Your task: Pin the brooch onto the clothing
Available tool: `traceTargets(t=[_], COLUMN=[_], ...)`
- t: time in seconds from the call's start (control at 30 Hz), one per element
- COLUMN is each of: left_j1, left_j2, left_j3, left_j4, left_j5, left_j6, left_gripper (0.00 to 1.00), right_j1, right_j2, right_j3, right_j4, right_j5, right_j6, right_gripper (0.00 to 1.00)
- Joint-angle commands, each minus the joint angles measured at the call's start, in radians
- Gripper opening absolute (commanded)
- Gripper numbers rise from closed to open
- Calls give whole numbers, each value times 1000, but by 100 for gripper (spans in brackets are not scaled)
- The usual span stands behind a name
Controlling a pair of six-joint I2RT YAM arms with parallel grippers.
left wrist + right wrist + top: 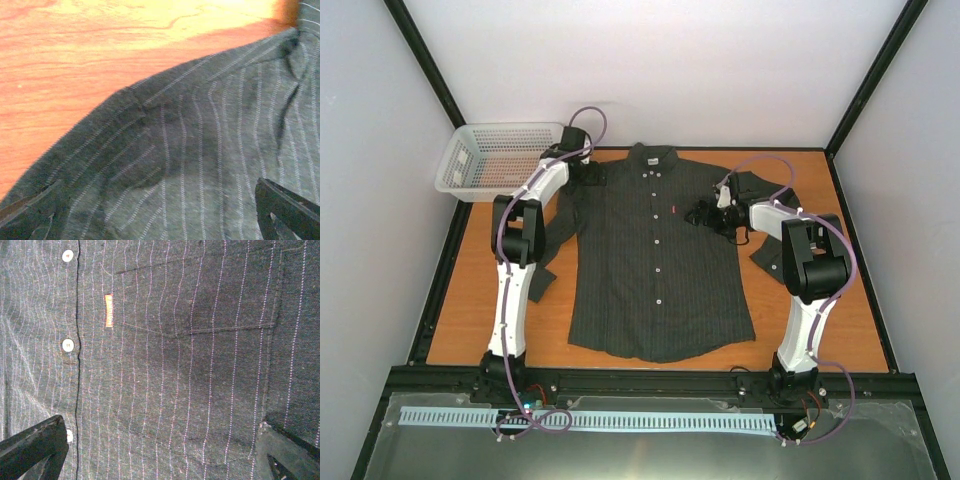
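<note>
Wooden table (460,300), shirt (660,290) laid flat: left gripper (157,200) at its shoulder (150,110), right gripper (162,430) over its pocket (200,300), jaws parted. Brooch, perhaps hidden, should be found first.

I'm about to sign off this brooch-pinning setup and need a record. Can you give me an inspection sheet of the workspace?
Surface: wooden table, orange-brown.
Job's things: shirt flat, buttoned, collar away from the arms; brooch, nothing seen.
Clutter: white mesh basket at far left corner.
Grippers: left gripper open over a shoulder; right gripper open over the chest pocket.
Cables: purple cables looped along both arms.
Surroundings: white walls, black frame.
</note>
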Motion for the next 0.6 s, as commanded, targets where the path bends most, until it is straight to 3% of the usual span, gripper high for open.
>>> traceTargets(t=[0.0,0.2,0.43,0.57], left_j1=[-46,-103,-123,-124], left_j2=[-74,-180,-258,-302], left_j3=[48,-15,-282,-456], left_j4=[-35,-42,73,124], left_j5=[56,110,281,264], left_j6=[30,4,-69,-70], left_gripper=[100,100,100,100], right_j1=[-7,16,51,51], right_j2=[12,-62,-95,-96], right_j3=[3,34,-47,-101], right_j4=[-93,-144,-72,-74], right_j5=[61,78,-27,6], right_j6=[-19,-44,30,10], right_gripper=[100,100,100,100])
